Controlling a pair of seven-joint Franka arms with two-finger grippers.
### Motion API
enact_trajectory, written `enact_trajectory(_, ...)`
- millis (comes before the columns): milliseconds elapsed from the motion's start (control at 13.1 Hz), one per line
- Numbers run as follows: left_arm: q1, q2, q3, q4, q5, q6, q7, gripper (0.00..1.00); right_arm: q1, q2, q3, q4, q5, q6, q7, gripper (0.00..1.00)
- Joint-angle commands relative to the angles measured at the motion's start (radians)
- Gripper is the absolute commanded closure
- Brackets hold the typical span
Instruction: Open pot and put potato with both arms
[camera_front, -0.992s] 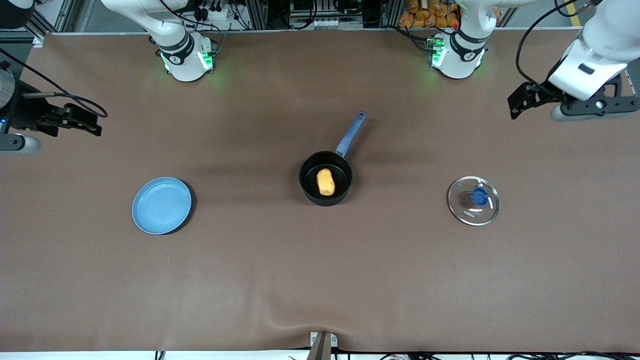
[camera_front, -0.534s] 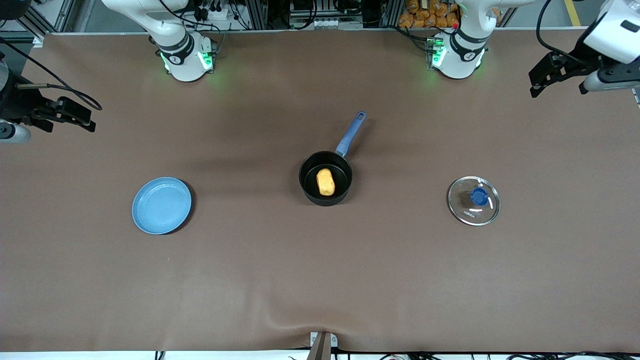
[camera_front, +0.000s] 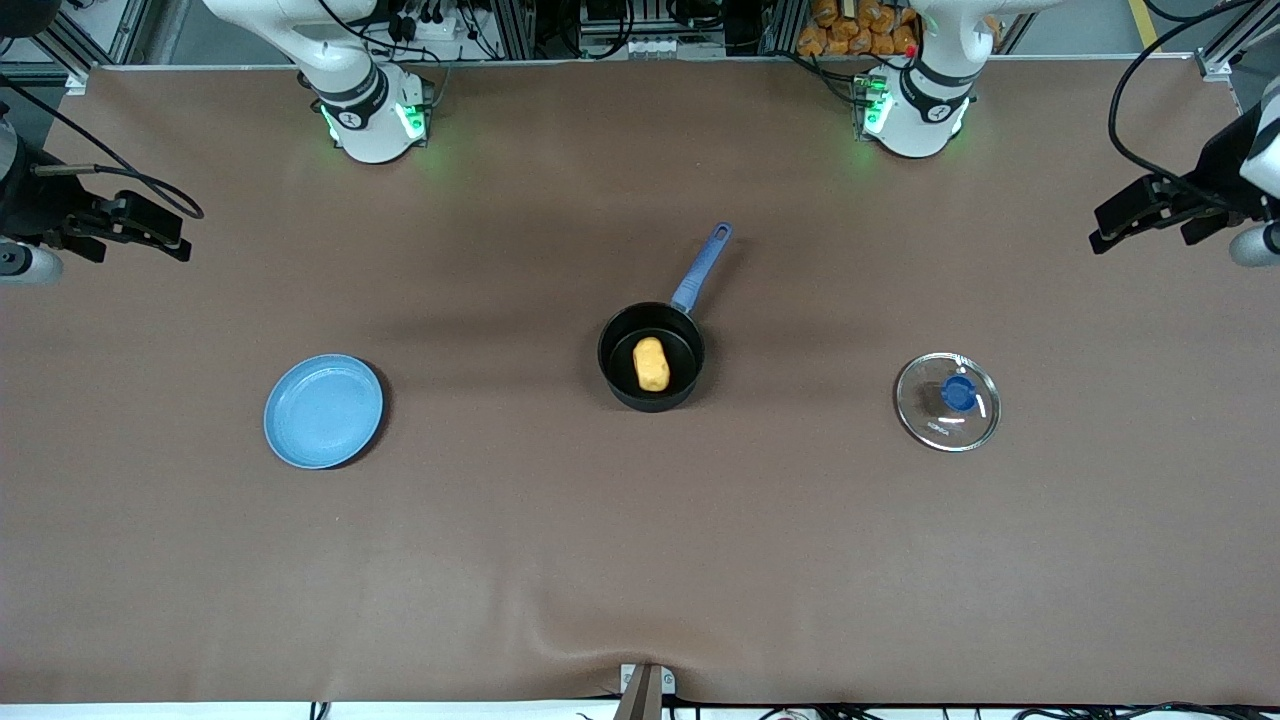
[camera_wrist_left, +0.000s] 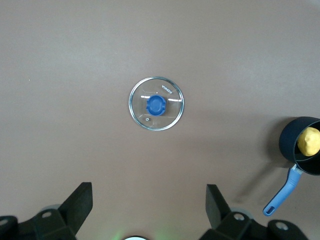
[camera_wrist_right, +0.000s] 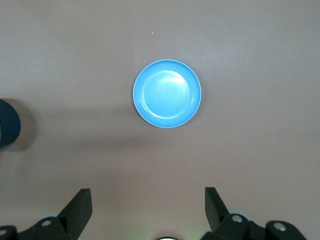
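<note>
The black pot (camera_front: 651, 356) with its blue handle stands open in the middle of the table, and the yellow-orange potato (camera_front: 651, 364) lies inside it. They also show in the left wrist view, pot (camera_wrist_left: 301, 153) and potato (camera_wrist_left: 309, 141). The clear glass lid (camera_front: 947, 401) with a blue knob lies flat on the table toward the left arm's end; it also shows in the left wrist view (camera_wrist_left: 156, 103). My left gripper (camera_front: 1125, 220) is open and empty, high over the table's edge at its own end. My right gripper (camera_front: 160, 232) is open and empty, high over its end.
A light-blue plate (camera_front: 323, 410) lies empty toward the right arm's end, also in the right wrist view (camera_wrist_right: 167, 93). The arm bases (camera_front: 375, 110) stand along the table edge farthest from the front camera. A fold in the brown cloth (camera_front: 560, 625) sits near the front edge.
My left gripper has swung outward toward its end of the table and keeps shifting there. My right gripper drew back slightly toward its end, then held still. Pot, potato, lid and plate have not moved.
</note>
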Motion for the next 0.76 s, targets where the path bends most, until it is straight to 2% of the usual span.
enact_trajectory(0, 0.0, 0.001, -0.003, 0.033, -0.008, -0.032, 0.001, 0.0, -0.015, -0.018, 0.017, -0.003, -0.007, -0.01, -0.01, 0.0)
enact_trajectory(686, -0.003, -0.01, -0.009, 0.025, 0.018, -0.061, 0.008, 0.0, -0.016, -0.018, 0.017, -0.003, -0.007, -0.016, -0.012, 0.0)
